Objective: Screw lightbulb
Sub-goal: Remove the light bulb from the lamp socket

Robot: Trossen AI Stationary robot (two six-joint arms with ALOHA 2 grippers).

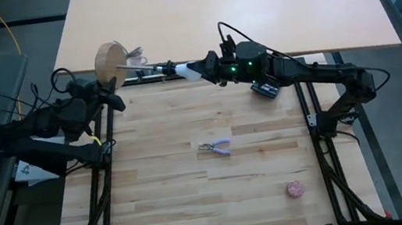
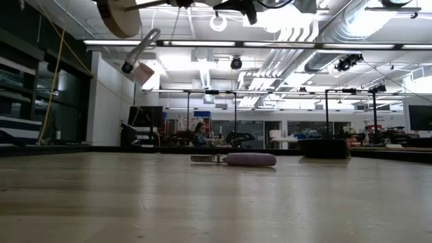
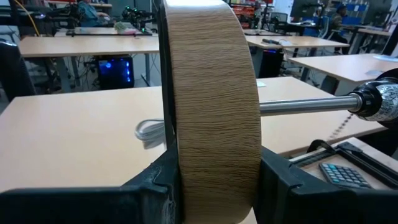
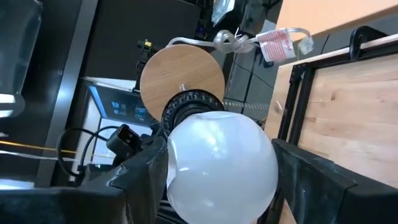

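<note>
Between the two dark fingers of the right gripper [image 4: 214, 180], held above the far edge of the wooden table [image 1: 221, 196], sits the lightbulb [image 4: 217, 165], a smooth white frosted globe with soft highlights on its rounded head; its base is hidden where it meets the ribbed black socket [image 4: 186, 106] straight ahead of the gripper; the fingers stand fairly wide, pressed on the globe's two sides; no writing can be read on the bulb; beyond the socket a thin metal stem [image 3: 305, 104] runs to the round light-wood disc [image 3: 211, 118], which the left gripper [image 3: 211, 186] clamps across its grained edge, jaws partly closed on it; a white cord with a small tag [image 4: 277, 45] hangs past the disc, its print too small to read; below the grippers on the table lie small pliers with lilac handles [image 1: 215, 147]; further toward the near edge, on the right gripper's side, rests a pinkish round ball [image 1: 296, 188].
</note>
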